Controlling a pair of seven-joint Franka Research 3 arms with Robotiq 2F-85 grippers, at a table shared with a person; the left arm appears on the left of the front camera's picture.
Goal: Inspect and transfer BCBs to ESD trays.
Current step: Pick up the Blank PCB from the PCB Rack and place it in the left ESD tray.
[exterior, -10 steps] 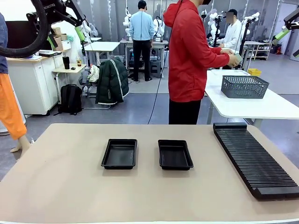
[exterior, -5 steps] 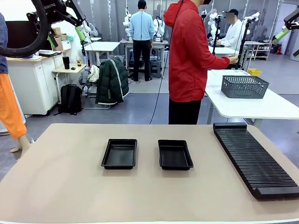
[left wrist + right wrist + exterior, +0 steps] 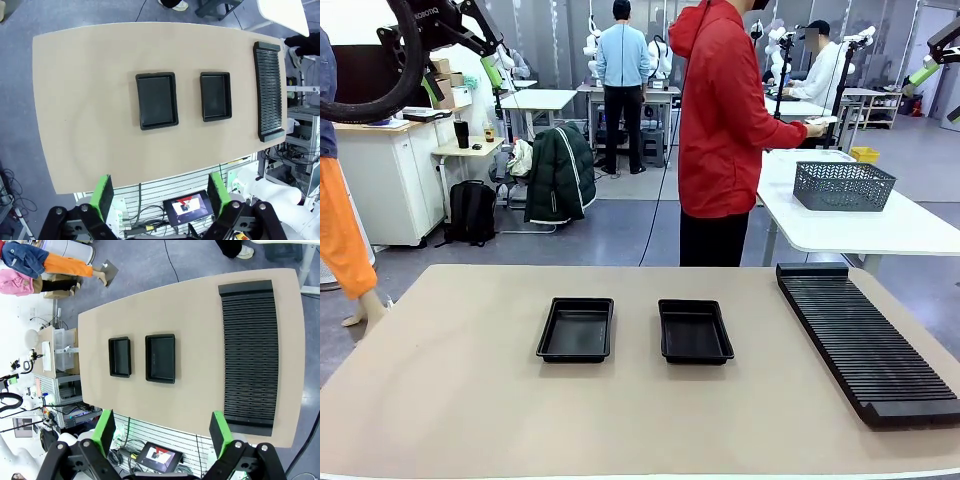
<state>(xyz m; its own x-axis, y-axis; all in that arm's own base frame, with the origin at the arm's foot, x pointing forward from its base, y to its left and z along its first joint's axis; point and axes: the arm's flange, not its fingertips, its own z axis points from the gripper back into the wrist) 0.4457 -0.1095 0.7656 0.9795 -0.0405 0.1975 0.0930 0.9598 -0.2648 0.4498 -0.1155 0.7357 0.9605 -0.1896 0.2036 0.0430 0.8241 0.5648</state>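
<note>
- Left tool and right tool both stand with jaws spread wide and nothing between the green pads. Each is high above the tan surface, looking down on it at an angle.
- The left ESD tray and right ESD tray sit mid-frame in the front view, side by side but apart, and both are empty.
- A black slotted rack lies at lower right, well apart from the trays.
- At top centre a person in red faces a white side surface that carries a grey mesh basket.
- A thin pale piece shows at the person's hand — it is too small to tell whether it is a BCB.
- Handling, as a judgement: a BCB should be light, stiff and thin, and easily marked or cracked. It is best pinched gently across its two long edges, with the pads off the face — then lowered flat inside a tray's rim.
</note>
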